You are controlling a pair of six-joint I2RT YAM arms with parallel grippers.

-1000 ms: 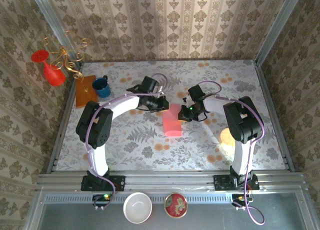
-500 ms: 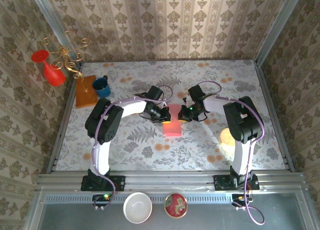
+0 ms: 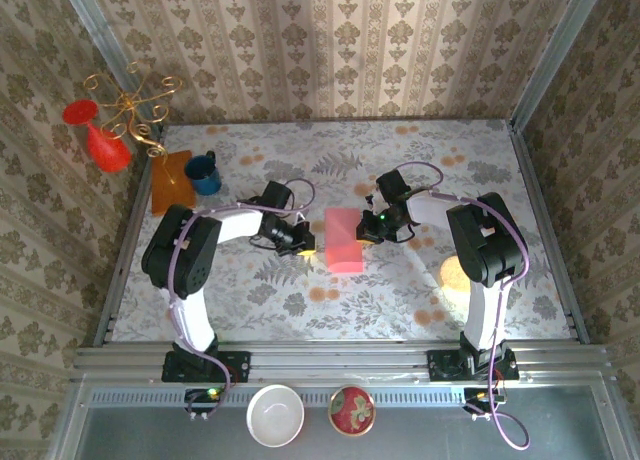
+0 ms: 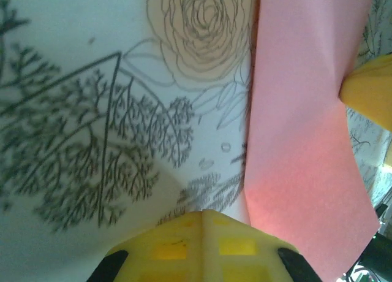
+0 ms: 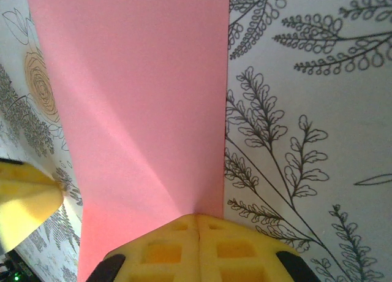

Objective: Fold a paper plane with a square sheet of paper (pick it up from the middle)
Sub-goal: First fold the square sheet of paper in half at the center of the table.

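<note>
The square sheet of paper point(image 3: 343, 240) is salmon pink and lies mid-table, folded into a tall narrow rectangle. My right gripper point(image 3: 368, 227) is shut, its yellow tip point(image 5: 197, 218) resting on the paper point(image 5: 135, 98) close to its right edge; a faint crease runs up-left from the tip. My left gripper point(image 3: 300, 242) is shut on nothing, low over the tablecloth just left of the paper point(image 4: 306, 141). Its joined yellow tip point(image 4: 203, 216) is a little off the paper's left edge. The right gripper's fingertip point(image 4: 369, 92) shows across the sheet.
A blue mug point(image 3: 205, 173) and an orange-brown board point(image 3: 168, 183) stand at the back left, with a red vase point(image 3: 105, 145) and a gold wire stand point(image 3: 130, 108) behind them. Two bowls point(image 3: 275, 415) sit below the table's front rail.
My left gripper slid down along the paper's upper left part and then drew back left off it. The paper now lies flatter. The right gripper has stayed put.
</note>
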